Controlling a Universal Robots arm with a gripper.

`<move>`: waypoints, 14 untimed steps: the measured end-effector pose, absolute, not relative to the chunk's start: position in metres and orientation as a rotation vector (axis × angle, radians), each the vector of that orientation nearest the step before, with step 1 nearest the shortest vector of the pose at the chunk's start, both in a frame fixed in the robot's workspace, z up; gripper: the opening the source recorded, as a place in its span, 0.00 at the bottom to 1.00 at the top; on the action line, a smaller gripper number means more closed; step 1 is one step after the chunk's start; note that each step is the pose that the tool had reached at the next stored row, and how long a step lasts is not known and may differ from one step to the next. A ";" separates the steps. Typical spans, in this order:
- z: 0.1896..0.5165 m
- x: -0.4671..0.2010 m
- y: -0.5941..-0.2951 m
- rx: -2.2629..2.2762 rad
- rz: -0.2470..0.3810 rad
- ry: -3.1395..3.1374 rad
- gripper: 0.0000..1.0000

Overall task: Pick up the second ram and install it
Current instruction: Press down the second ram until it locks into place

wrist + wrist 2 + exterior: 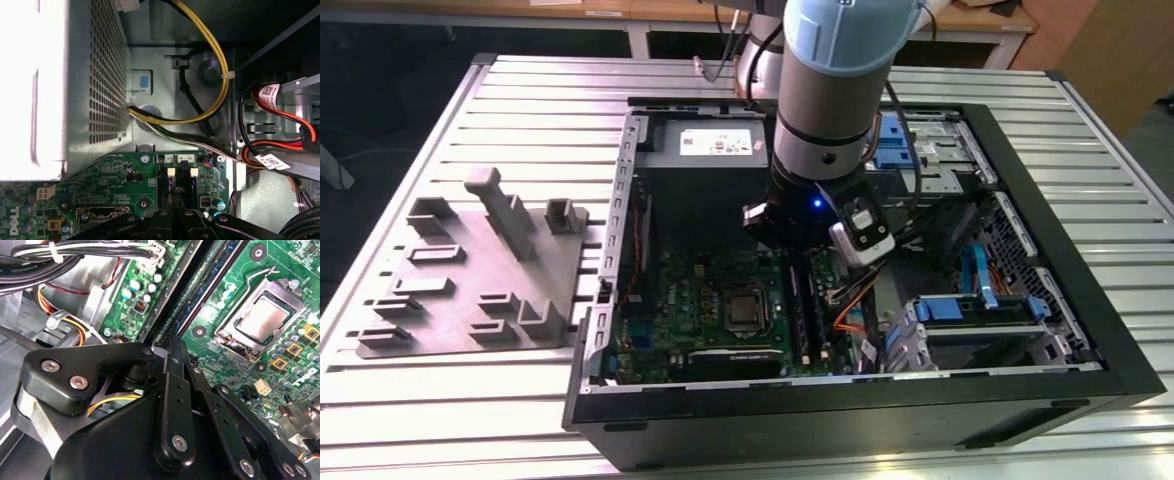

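— Slatted metal table [494, 420], open computer case [1121, 360] on it. Where's the second ram [798, 310]?

— Directly below the gripper [803, 262], upright in the motherboard [694, 290] slots, beside the processor socket [262, 320].

— And the arm [834, 90]?

— Reaching straight down into the case. Whether the fingers [175, 390] clamp the stick, I cannot tell.

You have open space above the motherboard [707, 285] in the middle of the open case [854, 400]. On the exterior view's right, drive bays [987, 300] and orange and black cables [854, 305] crowd close beside the memory slots [807, 310]. The power supply [60, 85] walls off the far end, with yellow and black cables [210, 60] looping just beside it. The arm [834, 110] itself hangs over the slots.
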State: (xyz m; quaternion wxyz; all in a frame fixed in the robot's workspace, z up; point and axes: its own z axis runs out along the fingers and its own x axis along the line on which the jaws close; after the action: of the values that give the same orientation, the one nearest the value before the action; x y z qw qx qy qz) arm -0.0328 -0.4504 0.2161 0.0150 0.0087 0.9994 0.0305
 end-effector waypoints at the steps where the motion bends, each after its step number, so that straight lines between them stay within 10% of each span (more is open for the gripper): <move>1: 0.217 -0.033 -0.450 0.027 0.096 3.110 0.10; 14: 0.232 -0.033 -0.456 0.027 0.091 3.110 0.10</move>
State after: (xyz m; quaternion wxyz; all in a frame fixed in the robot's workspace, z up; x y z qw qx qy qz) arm -0.0328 -0.4562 0.2323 0.0150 0.0087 0.9994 0.0291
